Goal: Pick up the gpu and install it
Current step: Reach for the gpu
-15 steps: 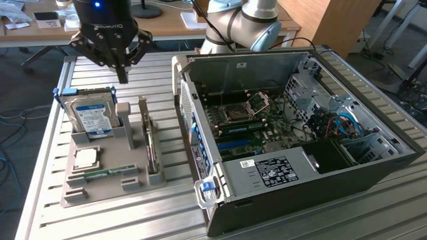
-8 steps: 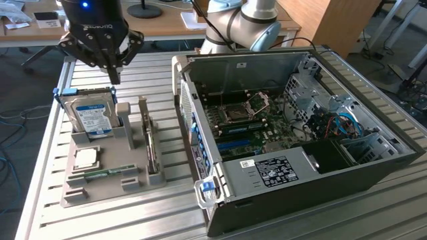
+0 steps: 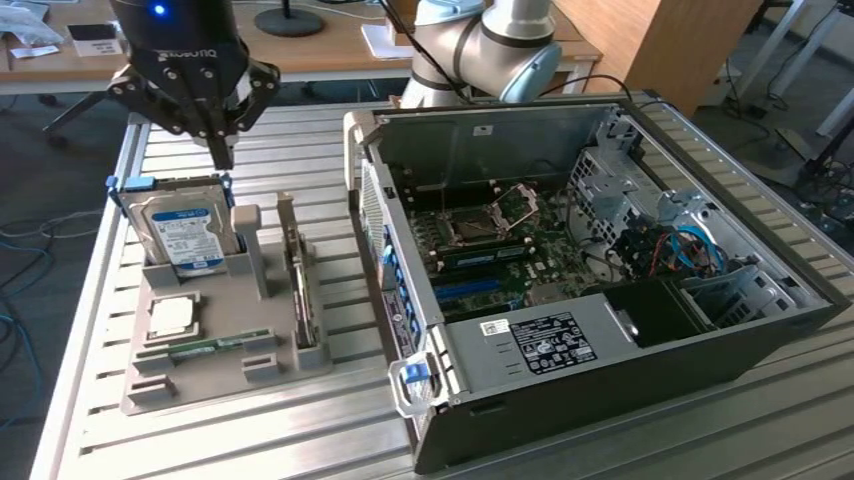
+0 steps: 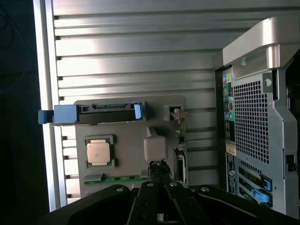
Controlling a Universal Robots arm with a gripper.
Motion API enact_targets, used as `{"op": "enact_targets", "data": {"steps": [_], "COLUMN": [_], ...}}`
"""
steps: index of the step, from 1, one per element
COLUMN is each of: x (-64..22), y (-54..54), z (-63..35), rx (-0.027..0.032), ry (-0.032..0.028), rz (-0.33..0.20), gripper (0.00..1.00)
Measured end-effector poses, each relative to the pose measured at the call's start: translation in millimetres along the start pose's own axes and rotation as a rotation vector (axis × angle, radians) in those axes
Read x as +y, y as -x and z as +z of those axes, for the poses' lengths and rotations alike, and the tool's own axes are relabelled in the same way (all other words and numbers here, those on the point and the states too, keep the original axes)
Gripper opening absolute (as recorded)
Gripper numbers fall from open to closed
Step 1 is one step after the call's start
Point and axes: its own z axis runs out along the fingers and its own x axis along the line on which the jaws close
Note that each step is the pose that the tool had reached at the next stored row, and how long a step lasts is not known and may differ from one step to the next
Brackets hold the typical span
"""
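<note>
Gripper (image 3: 222,152): fingers pressed together, tips touching, nothing between them. It hangs pointing down over the far end of the grey parts fixture (image 3: 200,378), on the exterior view's left. It is just above and behind the hard drive (image 3: 180,235) and touches nothing.

gpu (image 3: 296,270): standing on its long edge in a slot on the fixture's right side, the side towards the computer case (image 3: 694,350). It sits upright and runs near-to-far. It is well apart from the gripper, and the grey upright post (image 3: 248,250) stands between it and the hard drive.

Other parts in the fixture:
- The hard drive, blue-labelled, stands upright at the far left.
- The CPU (image 3: 174,318) lies flat in its pocket, nearer than the drive.
- The memory stick (image 3: 214,345) stands on its long edge, just nearer than the CPU.

The case lies on its side on the exterior view's right with the panel off. The motherboard (image 3: 474,230) is exposed, with blue expansion slots (image 3: 470,292) along its near edge.

Everything sits on the slatted aluminium table (image 3: 267,440).

Wrist view, looking down:
- The gripper (image 4: 159,165) tips are together over the post (image 4: 154,147).
- The gpu (image 4: 181,140) shows edge-on beside the post, on the case (image 4: 253,117) side.
- The hard drive (image 4: 110,112), CPU (image 4: 98,152) and memory stick (image 4: 119,178) are all seated in the fixture (image 4: 126,150).
- The table (image 4: 140,47) slats run beyond them.
</note>
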Motion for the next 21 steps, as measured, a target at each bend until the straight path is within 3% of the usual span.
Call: {"op": "enact_targets", "data": {"steps": [13, 21], "x": [1.7, -15.0], "y": [33.8, 37.0], "z": [1.1, 0.4], "rx": [0.0019, 0.0019], "ry": [-0.0023, -0.0025], "rz": [0.001, 0.001], "gripper": [0.11, 0.11]}}
